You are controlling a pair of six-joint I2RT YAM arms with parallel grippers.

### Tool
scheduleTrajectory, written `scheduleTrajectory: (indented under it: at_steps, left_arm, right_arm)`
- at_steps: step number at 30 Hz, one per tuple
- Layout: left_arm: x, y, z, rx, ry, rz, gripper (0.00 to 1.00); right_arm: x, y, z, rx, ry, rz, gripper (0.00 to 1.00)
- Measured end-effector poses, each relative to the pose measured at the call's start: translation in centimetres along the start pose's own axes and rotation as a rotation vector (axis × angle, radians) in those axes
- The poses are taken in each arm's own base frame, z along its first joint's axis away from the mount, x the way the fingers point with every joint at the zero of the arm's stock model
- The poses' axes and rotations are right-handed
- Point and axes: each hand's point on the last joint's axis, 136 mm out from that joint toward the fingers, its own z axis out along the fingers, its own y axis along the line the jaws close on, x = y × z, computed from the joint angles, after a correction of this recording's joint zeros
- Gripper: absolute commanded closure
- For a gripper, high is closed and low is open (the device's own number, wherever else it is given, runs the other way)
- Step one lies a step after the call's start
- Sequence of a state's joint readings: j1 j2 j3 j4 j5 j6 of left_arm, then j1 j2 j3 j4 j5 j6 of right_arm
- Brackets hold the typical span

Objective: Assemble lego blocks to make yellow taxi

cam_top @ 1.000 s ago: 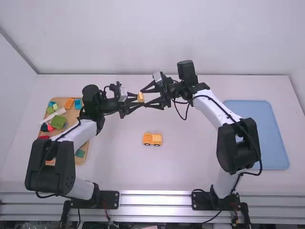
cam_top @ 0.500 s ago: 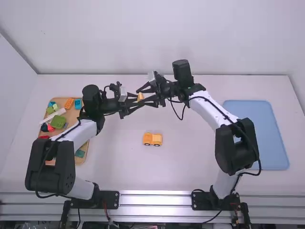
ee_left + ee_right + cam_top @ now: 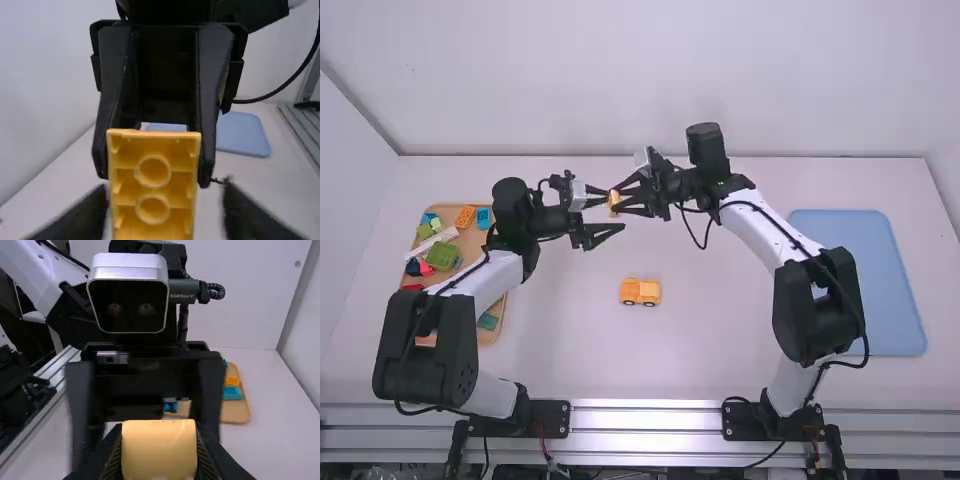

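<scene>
you've got the taxi partly built, as far as this moment shows. the wheeled body (image 3: pixel 640 292), orange-yellow with dark wheels, stands on the surface (image 3: pixel 710 335) between the two arm bases, lower toward you than the raised pincers. its one end rises higher than the other, so i'd judge that the chassis and part of the bodywork are done.

what's left starts with the yellow block (image 3: pixel 153 192), which is up in the air and not fitted to that body. your right pincer (image 3: pixel 614 200) is clenched on it, a finger on either side. your left pincer (image 3: pixel 616 212) is released, its fingers spread wide around the block without gripping it. the block's hollow underside, with its round tubes, faces the left wrist camera.

so you probably have a handover or a re-grip in hand, and after that the block has to be turned studs-up, lined up and pressed onto the body. more pieces, such as the orange block (image 3: pixel 465 216) and the green block (image 3: pixel 443 256), lie in the wooden tray (image 3: pixel 237 413); i can't tell whether your taxi needs any of them.
</scene>
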State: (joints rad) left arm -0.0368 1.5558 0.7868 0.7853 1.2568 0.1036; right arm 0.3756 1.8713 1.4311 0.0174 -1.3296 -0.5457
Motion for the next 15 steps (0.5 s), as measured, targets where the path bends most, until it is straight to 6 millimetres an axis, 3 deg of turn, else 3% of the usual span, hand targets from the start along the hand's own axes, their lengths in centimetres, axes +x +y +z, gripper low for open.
scheduleTrajectory:
  at_steps: [2, 4, 9, 10, 13, 15]
  left_arm:
    - [0.4, 0.1, 0.0, -0.007, 0.01, -0.032, 0.01]
    - [1.4, 0.6, 0.0, -0.042, 0.037, -0.092, 0.01]
    - [6.9, 3.4, -1.2, -0.279, 0.215, -0.271, 0.01]
    - [8.8, 4.4, -2.1, -0.381, 0.288, -0.306, 0.01]
    - [11.4, 6.4, -4.3, -0.565, 0.405, -0.328, 0.01]
    - [12.1, 7.2, -5.2, -0.636, 0.447, -0.329, 0.01]
  right_arm:
    - [0.1, -1.0, -0.2, 0.048, 0.015, 0.016, 0.92]
    - [0.8, -2.0, -0.5, 0.113, 0.051, 0.061, 0.93]
    - [5.6, -4.5, -1.8, 0.364, 0.264, 0.258, 0.92]
    - [7.0, -4.7, -2.3, 0.431, 0.342, 0.297, 0.92]
    - [9.9, -4.2, -3.0, 0.544, 0.515, 0.371, 0.92]
    - [11.3, -3.4, -3.4, 0.574, 0.599, 0.407, 0.92]
